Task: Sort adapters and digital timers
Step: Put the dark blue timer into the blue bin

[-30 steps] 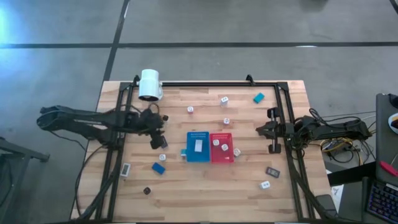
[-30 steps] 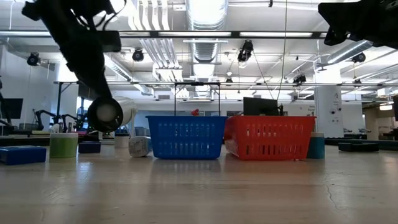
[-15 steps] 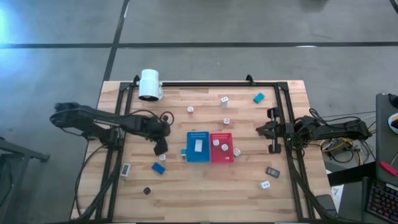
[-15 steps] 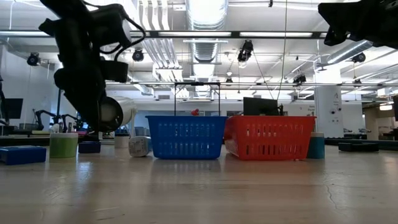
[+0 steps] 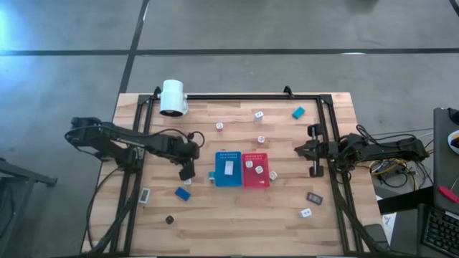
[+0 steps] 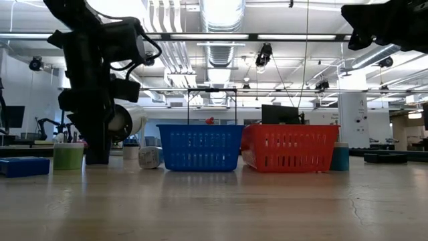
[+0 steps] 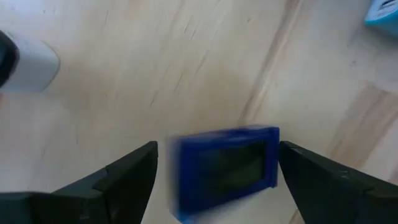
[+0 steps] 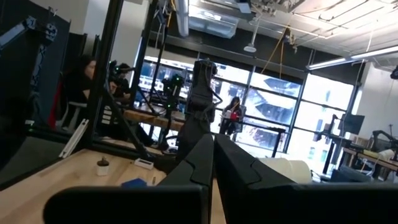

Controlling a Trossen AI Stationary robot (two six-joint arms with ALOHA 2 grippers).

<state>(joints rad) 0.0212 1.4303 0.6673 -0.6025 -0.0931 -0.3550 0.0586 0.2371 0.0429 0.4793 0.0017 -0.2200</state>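
A blue digital timer [image 7: 227, 171] lies flat on the wood; in the high view this timer [image 5: 183, 193] is left of the blue tray [image 5: 219, 179]. My left gripper [image 7: 217, 152] hangs open over it, one finger on either side and neither touching. In the high view my left gripper [image 5: 187, 173] stands just beyond the timer, beside a white adapter [image 5: 188, 182]. The blue tray holds a pale timer [image 5: 229, 168]. The red tray [image 5: 262, 180] holds adapters [image 5: 249, 164]. My right gripper [image 5: 310, 150] waits shut at the right rail.
Loose adapters [image 5: 258, 114] [image 5: 219, 126] [image 5: 273, 175] [image 5: 306, 213] and timers, teal [image 5: 297, 112], dark [image 5: 314, 197] and white [image 5: 145, 194], lie scattered over the table. A white cylinder [image 5: 172, 97] lies on its side at the far left. A black frame rail [image 5: 237, 96] borders the far side.
My left gripper has moved toward the table's near edge and a little to the right, and has come down close to the table over the blue timer. The timer has stayed where it was.
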